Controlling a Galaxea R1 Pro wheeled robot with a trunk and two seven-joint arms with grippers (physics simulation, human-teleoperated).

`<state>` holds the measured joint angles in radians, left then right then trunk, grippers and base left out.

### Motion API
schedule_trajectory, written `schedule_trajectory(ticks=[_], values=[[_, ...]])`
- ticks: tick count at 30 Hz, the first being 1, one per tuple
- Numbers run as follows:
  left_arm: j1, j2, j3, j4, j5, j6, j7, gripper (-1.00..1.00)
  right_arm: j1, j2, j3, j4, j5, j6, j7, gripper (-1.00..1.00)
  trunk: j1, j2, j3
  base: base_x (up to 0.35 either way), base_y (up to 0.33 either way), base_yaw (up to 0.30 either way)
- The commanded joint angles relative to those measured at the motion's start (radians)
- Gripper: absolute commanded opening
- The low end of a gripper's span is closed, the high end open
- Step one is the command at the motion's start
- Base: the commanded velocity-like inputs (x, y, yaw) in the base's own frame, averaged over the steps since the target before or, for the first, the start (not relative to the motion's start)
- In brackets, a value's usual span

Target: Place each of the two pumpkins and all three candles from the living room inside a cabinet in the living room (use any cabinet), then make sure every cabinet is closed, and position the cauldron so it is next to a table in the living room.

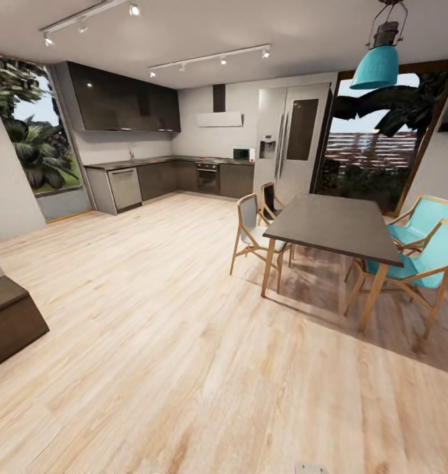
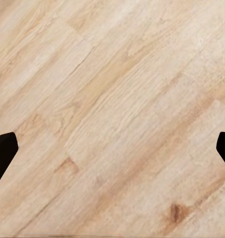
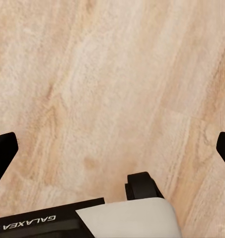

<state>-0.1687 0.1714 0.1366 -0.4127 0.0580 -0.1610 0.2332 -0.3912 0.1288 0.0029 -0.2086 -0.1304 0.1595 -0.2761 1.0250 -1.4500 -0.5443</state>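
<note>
open plank floor (image 1: 184, 368) spans the foreground; dining table (image 1: 333, 227) with chairs (image 1: 250, 230) stands right, dark unit (image 1: 10, 319) at left edge. left tool (image 2: 112, 151) and right tool (image 3: 112, 148) hang spread wide over floor, empty; robot base (image 3: 127, 215) shows below the right one. no pumpkins, candles or cauldron appear.

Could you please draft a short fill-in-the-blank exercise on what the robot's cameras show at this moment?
1. The lamp hanging above the dining table has a shade coloured ____.
2. Both wrist cameras look down at a floor made of pale ____.
3. In its wrist view, the fingertips of the left gripper stand far apart, so it is ____.
4. The tall double-door fridge stands against the far wall, behind the ____ table.

Missing words: turquoise; wood; open; dining
</note>
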Motion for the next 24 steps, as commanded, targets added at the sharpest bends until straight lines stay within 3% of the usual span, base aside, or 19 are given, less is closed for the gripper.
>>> schedule_trajectory(ticks=[1,24], values=[[0.000,0.000,0.000,0.000,0.000,0.000,0.000,1.00,0.000,0.000,0.000,0.000,0.000,0.000,0.000,1.00,0.000,0.000,0.000,0.014,0.002,0.265],[0.000,-0.001,-0.001,0.000,-0.003,0.000,0.000,1.00,0.000,0.002,0.000,0.000,0.000,0.000,0.000,1.00,0.000,0.000,-0.011,0.001,0.000,0.271]])
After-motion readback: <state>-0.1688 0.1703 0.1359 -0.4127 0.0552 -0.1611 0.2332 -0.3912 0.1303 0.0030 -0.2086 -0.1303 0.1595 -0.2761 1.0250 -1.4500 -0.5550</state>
